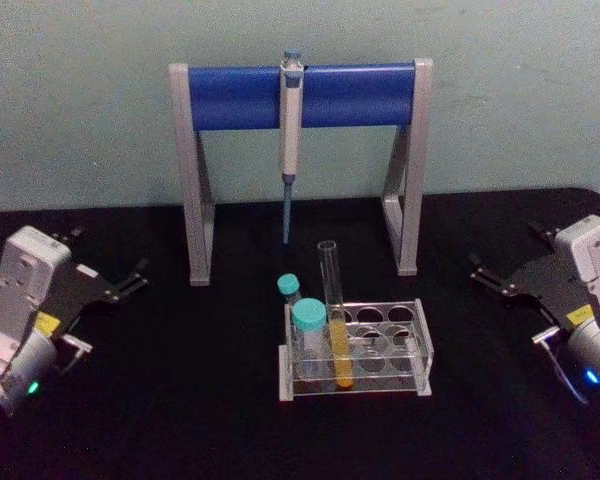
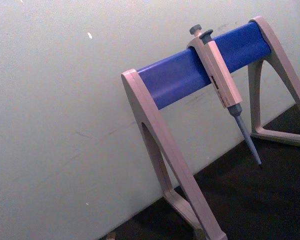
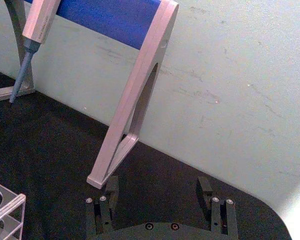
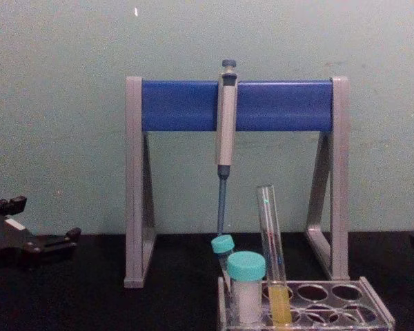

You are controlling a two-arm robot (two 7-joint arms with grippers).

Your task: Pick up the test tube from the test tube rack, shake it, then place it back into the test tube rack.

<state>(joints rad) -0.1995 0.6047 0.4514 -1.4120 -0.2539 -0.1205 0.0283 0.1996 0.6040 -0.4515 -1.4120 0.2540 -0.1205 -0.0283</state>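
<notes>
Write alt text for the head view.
A clear glass test tube of yellow liquid stands in a clear plastic rack with two teal-capped vials, before a grey-and-blue pipette stand. Left gripper and right gripper flank it, open.

From my console this reads as a laboratory bench: at the far side a grey-and-blue pipette stand [image 1: 240, 97] carries a pipette [image 1: 290, 130] hanging tip-down from its bar; nearer to me a clear plastic test tube rack [image 1: 410, 345] with rows of round holes holds a glass test tube [image 1: 333, 300] with yellow-orange liquid in its lower part; two teal-capped vials [image 1: 308, 320] stand just left of that tube. I see it all set on a black table [image 1: 180, 400] against a plain pale wall [image 1: 80, 100].
</notes>
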